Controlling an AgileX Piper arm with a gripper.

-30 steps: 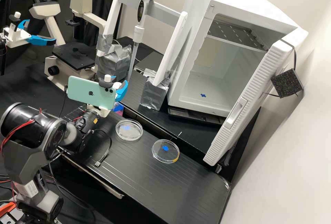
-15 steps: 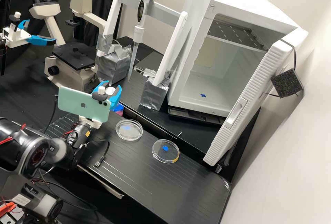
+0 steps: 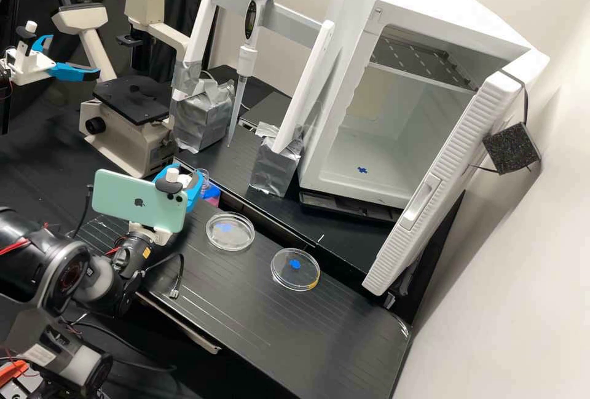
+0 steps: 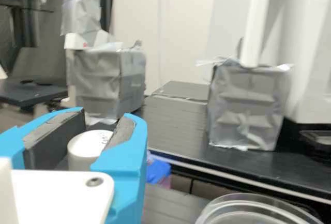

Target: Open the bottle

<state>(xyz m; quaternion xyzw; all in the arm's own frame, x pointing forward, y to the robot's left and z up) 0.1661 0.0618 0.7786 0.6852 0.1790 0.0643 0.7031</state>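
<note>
In the high view my gripper (image 3: 182, 179) is at the left of the bottle (image 3: 212, 195), partly hidden behind the mounted green phone. The bottle stands on the bench with its clear neck uncapped and blue and pink showing below. Seen from the wrist, the gripper (image 4: 106, 131) is shut on the white cap (image 4: 85, 150), which sits between the dark pads of the two blue fingers. Beyond the right-hand finger, the blue and pink part of the bottle (image 4: 159, 172) shows; the rest of it is hidden.
Two clear dishes, one (image 3: 230, 231) near the bottle and another (image 3: 295, 270) further right, lie on the bench (image 3: 258, 319). Behind are a pipette stand on taped blocks (image 3: 275, 168), a microscope (image 3: 126, 134) and a white open-doored cabinet (image 3: 393, 184).
In the high view my gripper has moved left and down, away from the bottle, carrying the cap. The bottle's clear neck has come into sight.
</note>
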